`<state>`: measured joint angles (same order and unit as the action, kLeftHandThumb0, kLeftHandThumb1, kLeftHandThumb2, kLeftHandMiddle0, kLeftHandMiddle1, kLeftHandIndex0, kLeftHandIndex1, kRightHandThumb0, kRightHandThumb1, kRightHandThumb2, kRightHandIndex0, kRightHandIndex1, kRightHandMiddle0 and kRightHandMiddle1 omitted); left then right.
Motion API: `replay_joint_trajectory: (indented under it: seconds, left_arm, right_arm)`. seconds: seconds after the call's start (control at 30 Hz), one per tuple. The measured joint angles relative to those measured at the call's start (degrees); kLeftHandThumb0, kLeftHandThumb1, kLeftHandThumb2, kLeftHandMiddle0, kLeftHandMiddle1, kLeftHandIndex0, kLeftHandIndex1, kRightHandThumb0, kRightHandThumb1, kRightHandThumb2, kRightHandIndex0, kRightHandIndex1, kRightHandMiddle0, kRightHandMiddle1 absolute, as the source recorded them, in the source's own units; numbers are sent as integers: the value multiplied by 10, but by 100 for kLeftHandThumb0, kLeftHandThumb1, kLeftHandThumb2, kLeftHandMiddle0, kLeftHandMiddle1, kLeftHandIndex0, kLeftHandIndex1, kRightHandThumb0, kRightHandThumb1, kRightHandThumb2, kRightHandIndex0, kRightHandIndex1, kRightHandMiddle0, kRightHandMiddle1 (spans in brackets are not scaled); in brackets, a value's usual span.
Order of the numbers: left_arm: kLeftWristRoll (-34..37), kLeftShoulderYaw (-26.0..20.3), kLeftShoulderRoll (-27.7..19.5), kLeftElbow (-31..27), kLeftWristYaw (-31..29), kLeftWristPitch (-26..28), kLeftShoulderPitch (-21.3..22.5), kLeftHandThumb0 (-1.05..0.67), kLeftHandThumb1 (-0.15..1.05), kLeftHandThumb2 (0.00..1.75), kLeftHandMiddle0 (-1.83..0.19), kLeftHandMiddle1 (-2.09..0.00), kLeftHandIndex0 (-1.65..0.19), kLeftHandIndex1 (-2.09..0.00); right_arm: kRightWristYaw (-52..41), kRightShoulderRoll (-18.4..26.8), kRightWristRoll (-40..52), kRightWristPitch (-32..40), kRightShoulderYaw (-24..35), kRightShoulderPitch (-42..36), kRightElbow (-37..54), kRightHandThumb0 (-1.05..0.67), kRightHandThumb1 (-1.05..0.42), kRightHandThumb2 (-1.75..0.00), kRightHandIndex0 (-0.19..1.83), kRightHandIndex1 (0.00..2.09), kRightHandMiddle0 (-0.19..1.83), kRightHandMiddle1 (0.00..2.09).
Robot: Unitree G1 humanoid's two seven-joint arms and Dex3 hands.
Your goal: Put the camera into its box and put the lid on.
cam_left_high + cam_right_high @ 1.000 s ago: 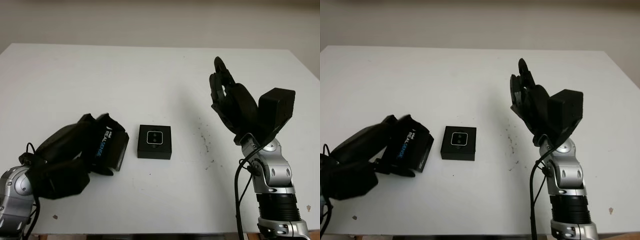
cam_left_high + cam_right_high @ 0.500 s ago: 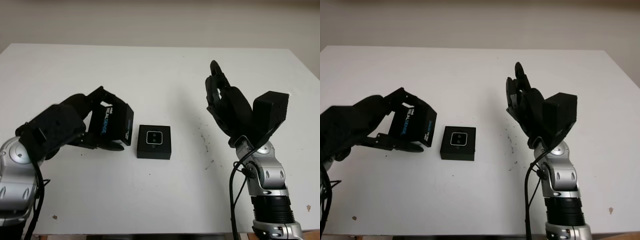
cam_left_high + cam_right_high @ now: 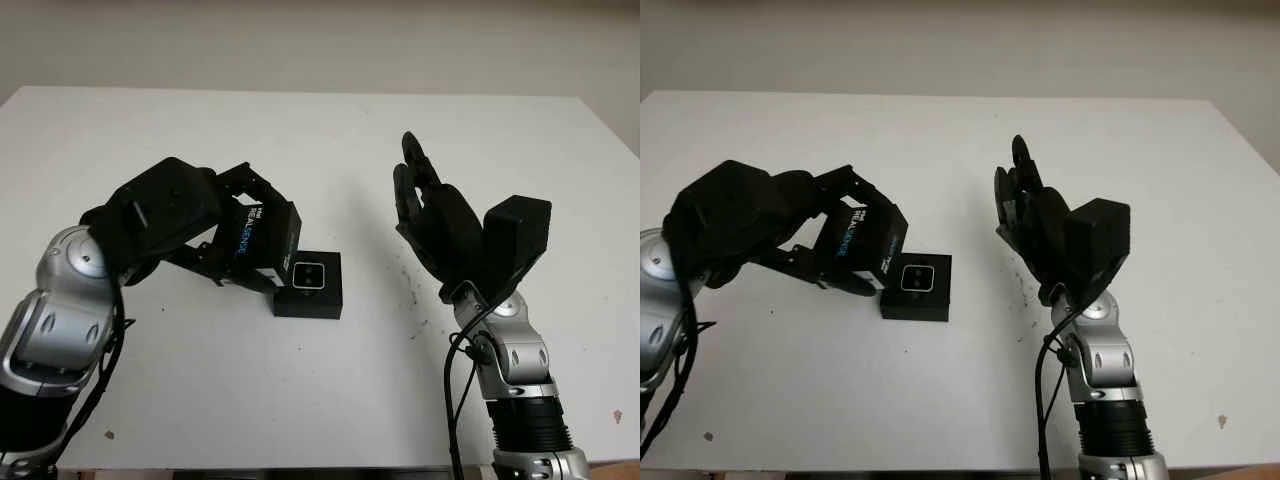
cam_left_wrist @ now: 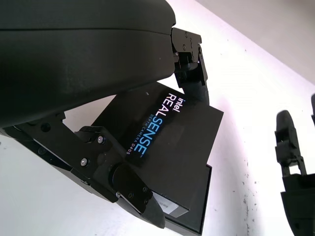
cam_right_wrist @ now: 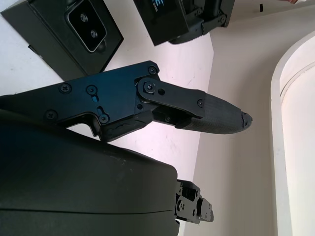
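- Table (image 3: 300,400): white top, with a few dark specks to the right of the box.
- Box (image 3: 322,298): black and open, sitting flat on the table near its middle.
- Camera (image 3: 309,274): seated inside the box, its light-rimmed face with two lenses turned upward.
- Lid (image 3: 258,243): black, with "intel REALSENSE" printed on it in white and blue. It is off the table, tilted, just left of the box, and its lower right corner overlaps the box's left edge in the head views. I cannot tell whether the two touch.
- Left hand (image 3: 225,235): fingers (image 4: 189,64) clamped on the lid from opposite edges, so it is gripping the lid above the table.
- Right hand (image 3: 428,213): raised over the table to the right of the box and apart from it, holding nothing, unclenched.
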<state>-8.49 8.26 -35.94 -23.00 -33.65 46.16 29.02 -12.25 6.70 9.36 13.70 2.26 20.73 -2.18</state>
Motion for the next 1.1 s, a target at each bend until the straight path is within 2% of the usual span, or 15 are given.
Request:
replay_joint_trajectory:
  seconds: [0.23, 0.4, 0.57, 0.77, 1.1]
  left_arm:
    - [-25, 45, 17, 29, 19, 1, 19, -14, 91, 5, -42, -142, -34, -144]
    - [-45, 70, 25, 36, 23, 25, 38, -13, 93, 6, -40, -146, -31, -148]
    - [-42, 72, 35, 41, 23, 49, 48, -10, 94, 6, -38, -146, -30, -151]
    - [-32, 71, 54, 55, 31, 52, 55, -11, 94, 6, -35, -148, -28, -154]
    - [-22, 72, 64, 74, 35, 64, 64, -13, 93, 5, -41, -150, -29, -155]
  right_arm:
    - [3, -6, -3, -5, -6, -4, -2, -67, -105, -60, -18, 4, -17, 5]
    - [5, -10, -3, -6, -7, -5, -2, -67, -105, -60, -19, 4, -18, 5]
    - [11, -14, -3, -11, -7, -5, -2, -68, -105, -59, -19, 4, -18, 5]
    - [16, -19, -4, -19, -7, -5, -10, -69, -105, -58, -19, 4, -18, 5]
    - [28, -26, -4, -30, -6, -4, -18, -67, -105, -59, -19, 4, -18, 5]
